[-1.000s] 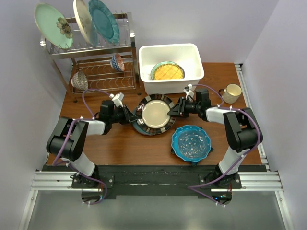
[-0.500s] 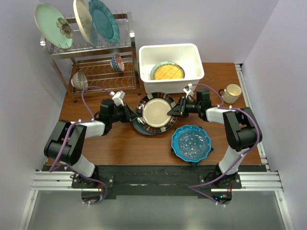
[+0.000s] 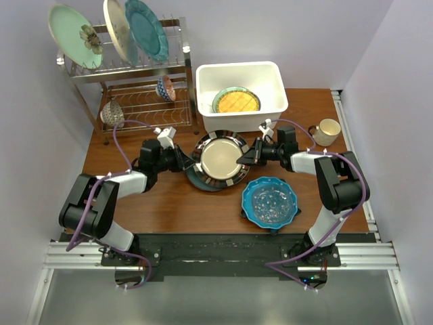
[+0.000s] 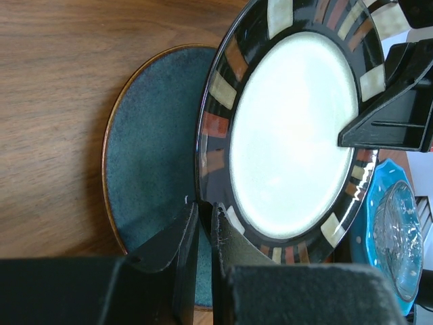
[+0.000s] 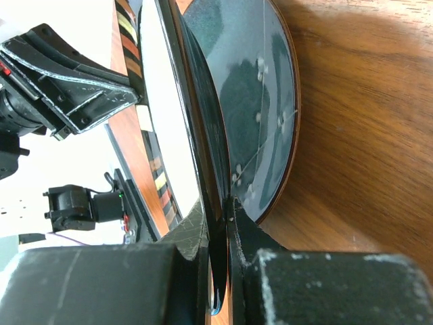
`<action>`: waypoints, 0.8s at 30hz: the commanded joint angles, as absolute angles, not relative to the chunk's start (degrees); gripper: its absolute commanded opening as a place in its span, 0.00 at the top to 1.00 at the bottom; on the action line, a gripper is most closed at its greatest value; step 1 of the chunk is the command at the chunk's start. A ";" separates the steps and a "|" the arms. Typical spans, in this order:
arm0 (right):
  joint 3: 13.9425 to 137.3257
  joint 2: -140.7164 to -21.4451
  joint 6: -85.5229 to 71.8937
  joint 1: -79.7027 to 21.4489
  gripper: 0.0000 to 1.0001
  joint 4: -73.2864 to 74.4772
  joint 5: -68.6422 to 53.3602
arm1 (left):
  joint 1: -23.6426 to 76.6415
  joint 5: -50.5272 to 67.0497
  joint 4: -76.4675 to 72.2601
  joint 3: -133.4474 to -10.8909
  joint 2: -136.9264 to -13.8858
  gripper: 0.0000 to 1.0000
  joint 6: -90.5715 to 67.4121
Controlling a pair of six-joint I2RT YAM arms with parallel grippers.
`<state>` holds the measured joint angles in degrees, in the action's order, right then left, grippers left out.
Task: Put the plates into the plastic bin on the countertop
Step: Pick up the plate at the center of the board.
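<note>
Reddish-brown wood-grain worktop (image 3: 169, 203) carries, near its middle, a round cream plate with a dark rim of coloured blocks (image 3: 219, 157), gripped from both sides. The left gripper (image 3: 187, 164) has its fingers pinched on the plate's left rim; the left wrist view shows the rim caught between the two nearly touching fingers. The right gripper (image 3: 242, 158) is clamped tight on the opposite rim, and its own camera shows the plate edge squeezed between the pads. Under this plate lies a dark-blue plate with a brown edge (image 3: 197, 179), flat on the wood and showing on the left and near sides.

Toward the far edge, just beyond the held plate, stands a white rectangular plastic bin (image 3: 233, 122); an orange scalloped plate (image 3: 237, 101) lies inside it on top of another dish. A blue scalloped glass-like plate (image 3: 270, 200) sits near the worktop's near edge, right of centre. A cream mug (image 3: 327, 130) stands by the right edge. At the far left corner a chrome wire rack (image 3: 145, 101) holds a mint plate with a flower (image 3: 71, 34) upright.
</note>
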<state>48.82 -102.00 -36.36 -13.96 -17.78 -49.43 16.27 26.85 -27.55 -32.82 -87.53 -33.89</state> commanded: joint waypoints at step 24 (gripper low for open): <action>49.66 -91.85 -35.51 -16.96 1.00 -16.70 -56.34 | 19.69 17.76 -18.19 -34.19 -72.95 0.23 -27.16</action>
